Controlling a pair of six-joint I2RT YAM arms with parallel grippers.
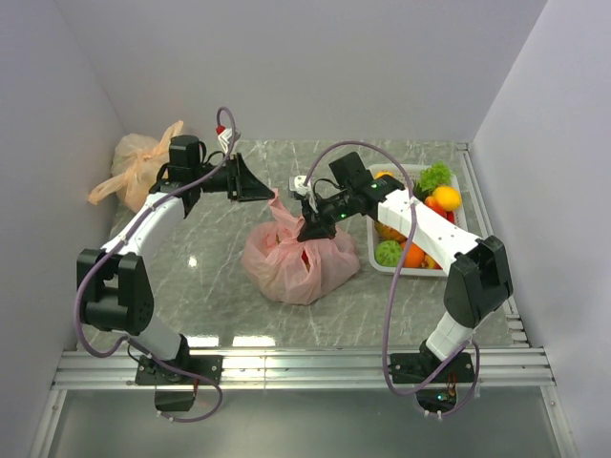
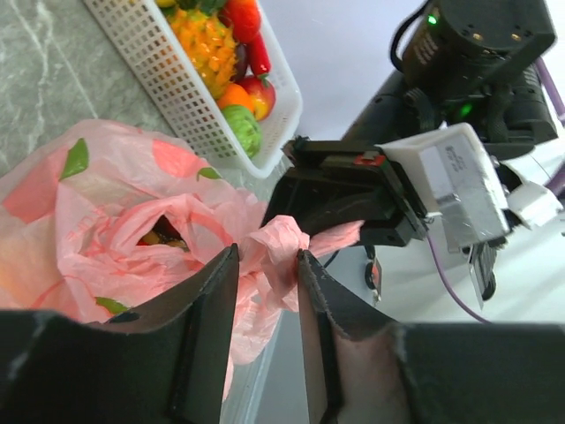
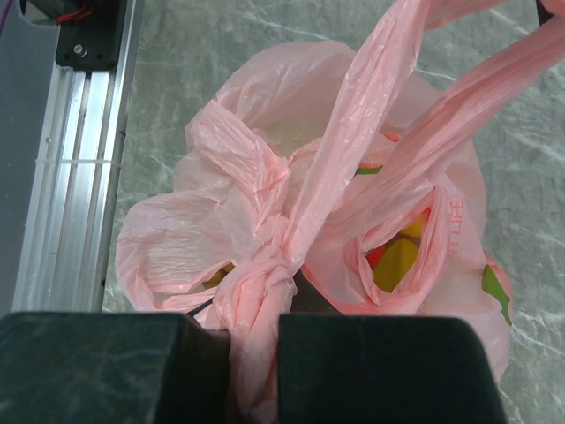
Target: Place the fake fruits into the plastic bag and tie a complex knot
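Observation:
The pink plastic bag (image 1: 301, 260) sits mid-table with fake fruits inside; yellow and red ones show through an opening (image 3: 397, 261). Its handles are twisted together above it. My left gripper (image 1: 269, 191) is closing on one handle end, which fills the gap between its fingertips in the left wrist view (image 2: 267, 256). My right gripper (image 1: 311, 227) is shut on the twisted handle bunch (image 3: 256, 353), right over the bag. More fake fruits (image 1: 441, 196), orange, green and red, lie in the white basket (image 1: 401, 271) to the right, also in the left wrist view (image 2: 212, 44).
A pale orange knotted bag (image 1: 138, 167) lies in the back left corner. The white basket's mesh wall (image 2: 168, 88) stands close to the right of the pink bag. White walls close in the table on three sides. An aluminium rail (image 1: 305, 363) runs along the near edge.

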